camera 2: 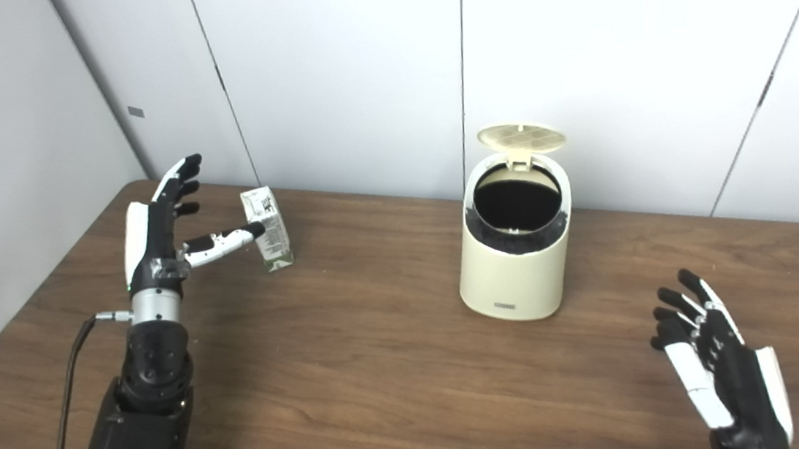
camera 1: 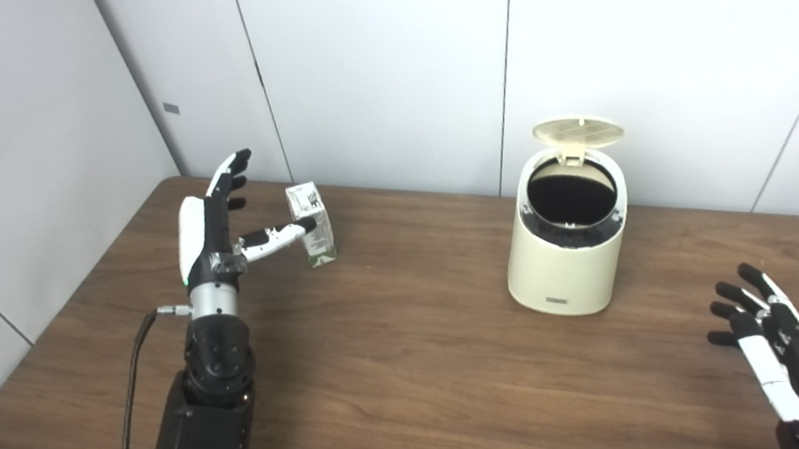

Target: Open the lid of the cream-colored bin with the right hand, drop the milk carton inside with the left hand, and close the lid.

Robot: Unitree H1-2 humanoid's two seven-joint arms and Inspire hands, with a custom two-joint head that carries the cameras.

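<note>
Left eye view: the bin [camera 1: 567, 249] stands with its lid [camera 1: 577, 132] up; the milk carton [camera 1: 311, 223] stands on the worktop [camera 1: 413, 370], the left hand [camera 1: 212, 224] spread beside it, thumb not touching, nothing gripped. Right eye view: the right hand [camera 2: 713, 359] hangs spread and empty; close squarely around the carton's sides before lifting.

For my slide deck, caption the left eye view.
Left hand open beside the milk carton; bin lid open, right hand idle.
</note>
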